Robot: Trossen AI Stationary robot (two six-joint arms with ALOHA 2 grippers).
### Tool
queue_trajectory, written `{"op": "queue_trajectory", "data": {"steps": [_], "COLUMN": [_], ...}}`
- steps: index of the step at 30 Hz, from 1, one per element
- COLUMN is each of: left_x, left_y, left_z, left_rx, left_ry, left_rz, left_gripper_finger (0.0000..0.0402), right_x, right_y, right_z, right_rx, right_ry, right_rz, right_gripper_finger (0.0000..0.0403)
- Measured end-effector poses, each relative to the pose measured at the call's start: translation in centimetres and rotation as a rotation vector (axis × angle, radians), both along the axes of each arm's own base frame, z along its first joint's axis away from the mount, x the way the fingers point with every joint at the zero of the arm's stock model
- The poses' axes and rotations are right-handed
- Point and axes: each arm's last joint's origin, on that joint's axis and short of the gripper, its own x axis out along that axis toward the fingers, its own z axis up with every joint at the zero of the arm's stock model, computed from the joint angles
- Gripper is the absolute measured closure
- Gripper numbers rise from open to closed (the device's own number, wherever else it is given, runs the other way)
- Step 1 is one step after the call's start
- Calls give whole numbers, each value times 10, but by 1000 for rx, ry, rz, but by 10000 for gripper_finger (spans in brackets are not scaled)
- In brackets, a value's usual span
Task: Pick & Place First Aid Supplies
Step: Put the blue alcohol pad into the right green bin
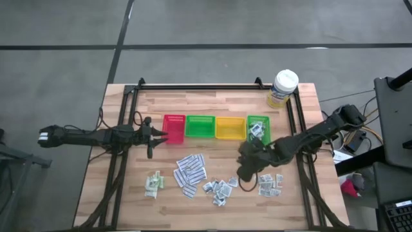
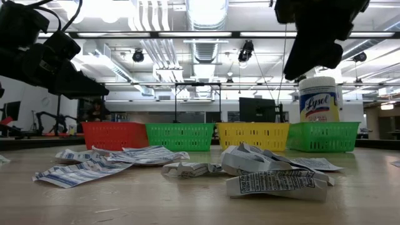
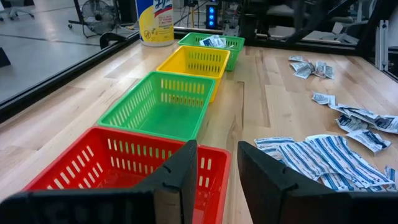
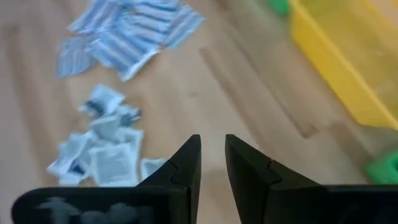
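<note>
Four small trays are lined up across the middle of the table [image 1: 302, 96]: a red tray [image 1: 174, 128], a green tray [image 1: 199, 126], a yellow tray [image 1: 230, 127] and a second green tray [image 1: 258, 127] nearest the right edge. Only this last tray is seen to hold anything, a few small packets [image 1: 256, 131]; the red, first green and yellow trays are shown bare inside in the left wrist view. A white-lidded tub [image 1: 282, 88] stands near the table's far right corner.

The remaining first aid supplies are spread on the wood toward the near edge: pale green-white sachets [image 1: 153, 183] at the left, long white printed strips [image 1: 190, 172] beside them, small grey-white squares [image 1: 219, 189] in the middle, and another cluster of packets [image 1: 271, 184] at the right.

The left gripper [image 1: 154, 136] is held just beside the red tray's left side, its jaws parted with nothing between them. The right gripper [image 1: 244, 171] is poised over bare wood between the squares and the right cluster; its jaws stand slightly apart and nothing is seen pinched.
</note>
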Motion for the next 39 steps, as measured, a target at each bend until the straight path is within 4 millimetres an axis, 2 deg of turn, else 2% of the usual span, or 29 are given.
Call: {"op": "queue_trajectory", "data": {"steps": [11,18,23,28,35,39], "left_x": [0,0,0,0,0,0], "left_y": [0,0,0,0,0,0], "left_z": [0,0,0,0,-1,-1], "left_rx": [0,0,0,0,0,0], "left_ry": [0,0,1,1,8,9], "left_rz": [0,0,0,0,0,0], "left_gripper_finger": [289,289,289,289,289,289], "right_x": [-6,-7,6,22,45,55], "right_y": [22,27,35,46,58,62], "right_z": [-2,-4,-17,-36,-42,-49], "right_rx": [-75,-78,-76,-89,-176,-212], "right_ry": [15,11,3,98,186,303], "right_rz": [382,417,470,602,745,786], "right_gripper_finger": [337,337,326,299,278,275]}}
